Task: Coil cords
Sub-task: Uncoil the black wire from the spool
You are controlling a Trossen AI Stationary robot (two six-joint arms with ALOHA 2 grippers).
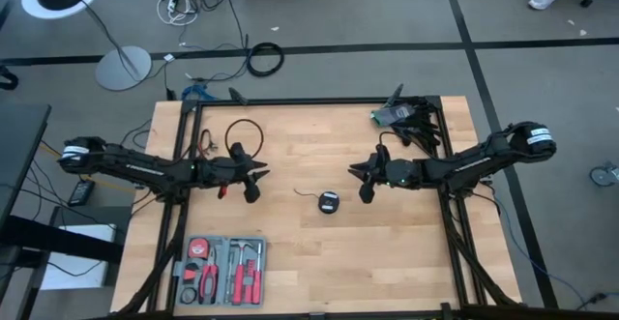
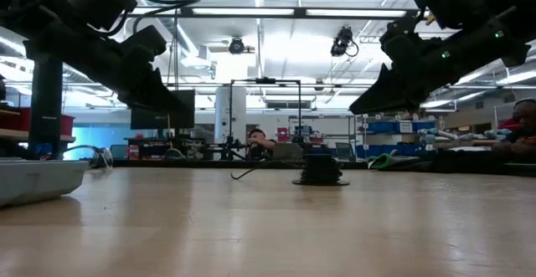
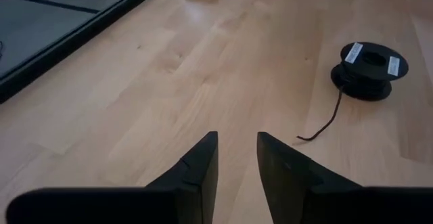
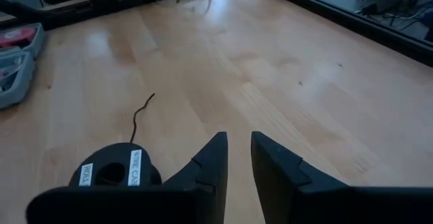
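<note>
The cord is wound up on a small round black spool [image 1: 329, 202] with white labels, which lies flat on the wooden table near its middle. A short free end of wire [image 3: 325, 122] trails from it onto the table toward the left arm. My left gripper [image 3: 237, 137] hangs above the table to the spool's left. My right gripper [image 4: 238, 137] hangs above the table to its right, with the spool [image 4: 115, 173] well below the fingers. Both grippers stand open by a narrow gap, slant downward and have nothing between the fingers.
A grey case of red-handled tools [image 1: 221, 270] lies at the near left. A thin black cable loop [image 1: 244, 134] sits by the left arm at the far left. Green and black parts [image 1: 401, 115] lie at the far right corner. People sit in the room beyond [image 2: 260, 143].
</note>
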